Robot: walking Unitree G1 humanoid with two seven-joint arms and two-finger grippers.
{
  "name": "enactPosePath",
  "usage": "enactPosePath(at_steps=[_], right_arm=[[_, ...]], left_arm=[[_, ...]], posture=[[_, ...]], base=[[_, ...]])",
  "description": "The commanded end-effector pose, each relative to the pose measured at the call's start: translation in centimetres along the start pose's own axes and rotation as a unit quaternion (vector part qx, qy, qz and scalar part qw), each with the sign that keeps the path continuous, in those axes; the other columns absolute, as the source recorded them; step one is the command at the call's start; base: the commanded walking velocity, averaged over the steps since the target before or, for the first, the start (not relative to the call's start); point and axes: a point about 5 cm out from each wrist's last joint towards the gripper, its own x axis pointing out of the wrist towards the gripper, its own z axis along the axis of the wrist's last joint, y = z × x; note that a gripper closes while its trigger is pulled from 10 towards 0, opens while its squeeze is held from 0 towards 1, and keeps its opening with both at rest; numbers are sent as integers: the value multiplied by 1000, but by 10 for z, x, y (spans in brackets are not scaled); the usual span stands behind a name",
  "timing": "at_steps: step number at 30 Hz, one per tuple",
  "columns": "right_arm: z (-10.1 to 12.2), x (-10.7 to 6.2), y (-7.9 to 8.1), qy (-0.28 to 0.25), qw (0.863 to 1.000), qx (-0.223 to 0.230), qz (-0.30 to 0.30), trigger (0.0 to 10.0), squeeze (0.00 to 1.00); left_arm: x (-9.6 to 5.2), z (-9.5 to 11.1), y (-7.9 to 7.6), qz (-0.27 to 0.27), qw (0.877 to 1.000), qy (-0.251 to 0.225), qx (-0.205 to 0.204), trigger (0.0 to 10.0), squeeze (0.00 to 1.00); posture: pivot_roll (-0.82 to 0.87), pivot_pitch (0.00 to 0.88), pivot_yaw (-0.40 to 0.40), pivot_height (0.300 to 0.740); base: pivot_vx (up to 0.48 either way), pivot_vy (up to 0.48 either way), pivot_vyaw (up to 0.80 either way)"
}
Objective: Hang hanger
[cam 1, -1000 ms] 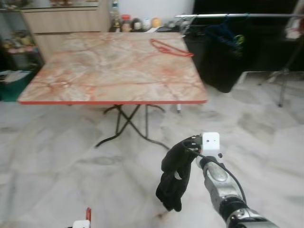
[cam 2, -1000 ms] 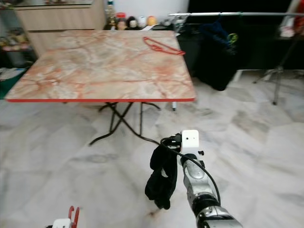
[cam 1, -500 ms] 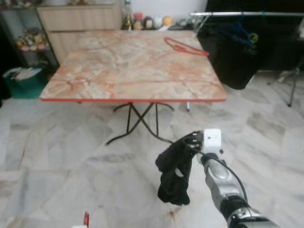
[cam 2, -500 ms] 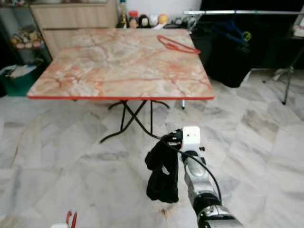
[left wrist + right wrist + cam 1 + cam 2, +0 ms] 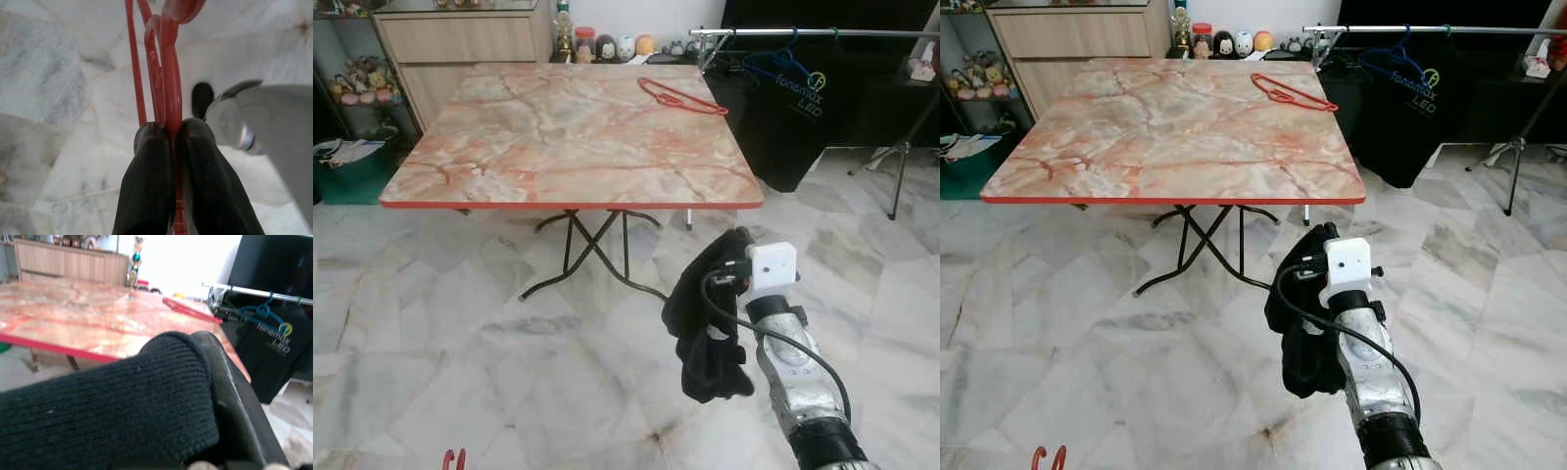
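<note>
My left gripper [image 5: 175, 129] is shut on a red hanger [image 5: 168, 73], held low over the marble floor; its red tip shows at the bottom left [image 5: 453, 458]. My right gripper [image 5: 728, 277] is shut on a black knitted cloth [image 5: 705, 333] that hangs from it in front of the table; the knit covers one black finger [image 5: 230, 382]. A second red hanger [image 5: 680, 97] lies on the far right corner of the marble-patterned folding table [image 5: 509, 166]. Behind it to the right runs a metal clothes rail [image 5: 862, 32].
A blue hanger [image 5: 781, 64] with a black T-shirt [image 5: 803, 117] hangs on the rail. The rail's stand leg [image 5: 904, 157] is at the far right. A wooden cabinet [image 5: 460, 44] and small figurines stand behind the table. A green bin [image 5: 347, 176] sits at left.
The camera has shifted, so the table sits differently in view. My right gripper has risen with the black cloth, nearer the table's front edge.
</note>
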Motion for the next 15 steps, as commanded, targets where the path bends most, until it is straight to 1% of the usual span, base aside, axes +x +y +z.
enactPosePath(at_steps=[1,3,4,5,6,8,9,11,12,13,15], right_arm=[[19,4,1,-34,999,0,-2,10000,0],[27,5,2,-44,999,1,-1,10000,0],[31,7,2,-47,999,1,0,10000,0],[34,7,3,-49,999,1,1,10000,0],[34,7,3,-49,999,1,1,10000,0],[39,11,3,-56,998,2,2,10000,0],[39,11,3,-56,998,2,2,10000,0],[46,13,4,-62,998,3,3,10000,0],[53,15,4,-73,997,4,2,10000,0],[53,15,4,-73,997,4,2,10000,0],[61,19,4,-85,996,5,3,10000,0]], left_arm=[[3,1,-10,-5,1000,2,-6,10000,0],[5,3,-20,-10,1000,1,-6,10000,0],[7,4,-31,-15,1000,3,-2,10000,0],[9,5,-39,-19,1000,4,1,10000,0],[9,5,-39,-19,1000,4,1,10000,0],[11,8,-51,-25,1000,-1,3,10000,0],[11,8,-51,-25,1000,-1,3,10000,0],[11,11,-54,-27,1000,-6,1,10000,0],[11,12,-53,-28,1000,-9,0,10000,0],[11,12,-53,-28,1000,-9,0,10000,0],[11,13,-52,-29,1000,-12,0,10000,0]], posture=[[21,0,-30,740],[18,0,-27,740],[14,0,-25,740],[14,0,-25,740],[14,0,-25,740],[15,0,-27,740],[15,0,-27,740],[15,0,-27,740],[13,0,-26,740],[13,0,-26,740],[11,0,-25,740]], base=[[0,0,0],[0,0,0],[307,0,0],[307,0,0],[307,0,0],[324,0,0],[330,0,0],[343,0,0],[356,0,0],[356,0,0],[362,0,0]])
